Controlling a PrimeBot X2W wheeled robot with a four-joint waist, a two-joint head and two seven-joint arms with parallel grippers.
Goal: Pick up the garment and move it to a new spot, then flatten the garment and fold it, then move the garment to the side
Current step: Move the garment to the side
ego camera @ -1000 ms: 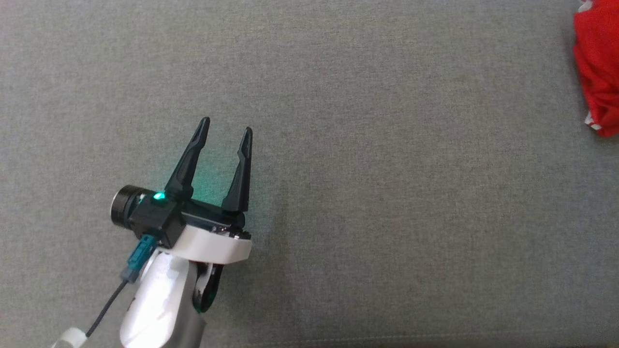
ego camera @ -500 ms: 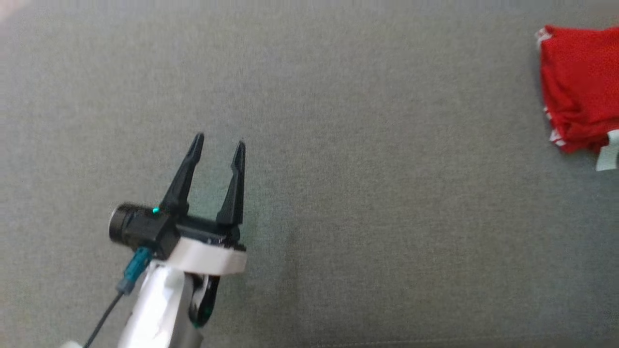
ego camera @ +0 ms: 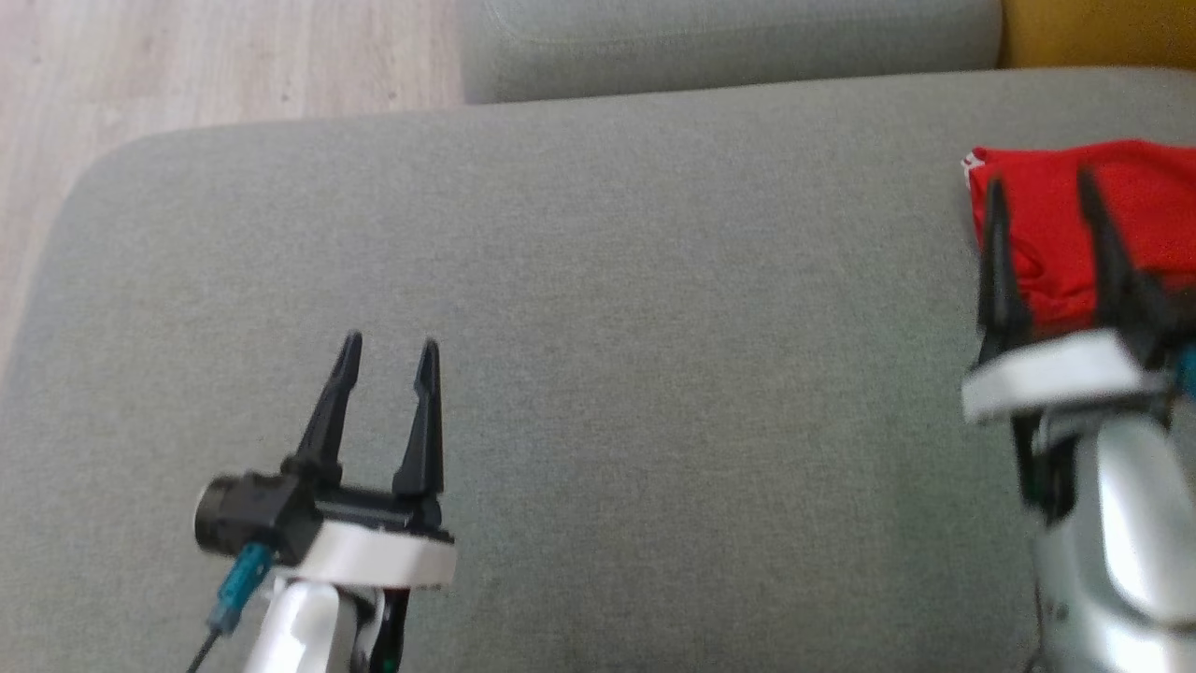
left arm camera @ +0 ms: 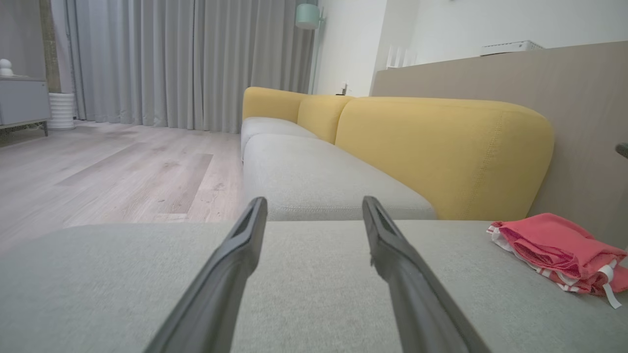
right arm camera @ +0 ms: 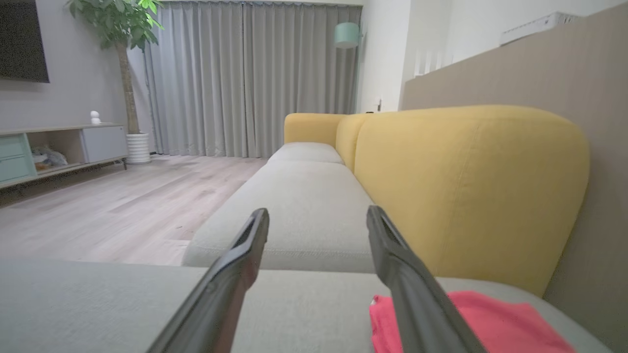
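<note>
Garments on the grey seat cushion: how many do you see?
1: a folded red fabric garment with white trim, lying at the right end of the grey fabric seat cushion. Others could lie beyond the frame edges.

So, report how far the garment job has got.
Done, it seems: the red garment lies folded at the right side of the grey cushion. In hand: nothing; the left gripper and right gripper both have open, empty jaws. Left: probably nothing more.
</note>
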